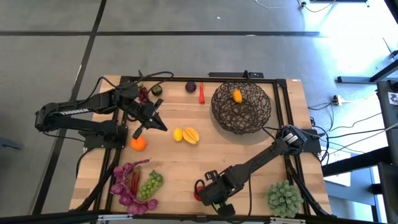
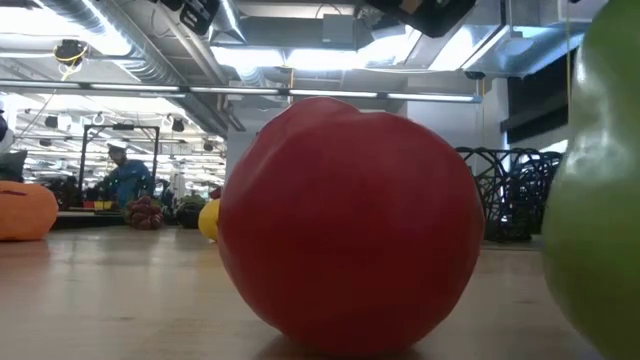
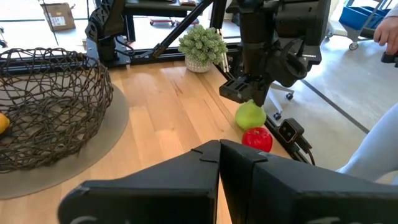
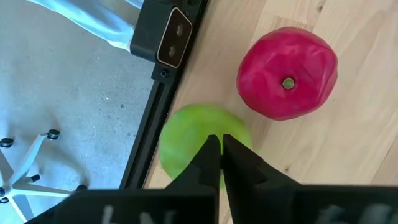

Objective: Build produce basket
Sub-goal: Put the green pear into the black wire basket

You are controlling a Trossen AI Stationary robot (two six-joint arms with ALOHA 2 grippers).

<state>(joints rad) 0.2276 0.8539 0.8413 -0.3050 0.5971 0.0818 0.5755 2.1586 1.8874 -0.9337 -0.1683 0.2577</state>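
A: Where does the right gripper (image 3: 249, 93) sit?
B: At the table's near edge, fingers closed together just above the green pear (image 4: 202, 146), gripping nothing; the red apple (image 4: 287, 73) lies just beside, stem end facing up.
A: And the basket (image 1: 241, 107)?
B: Upright at the far right, one orange fruit (image 1: 237, 96) inside.
A: The left gripper (image 1: 163, 127)?
B: Closed, empty, pointing toward the lemon (image 1: 178, 134).

The wooden table (image 1: 249, 149) carries the basket (image 1: 241, 107), scattered produce (image 1: 186, 134) and a spiky plant ball (image 1: 285, 197).
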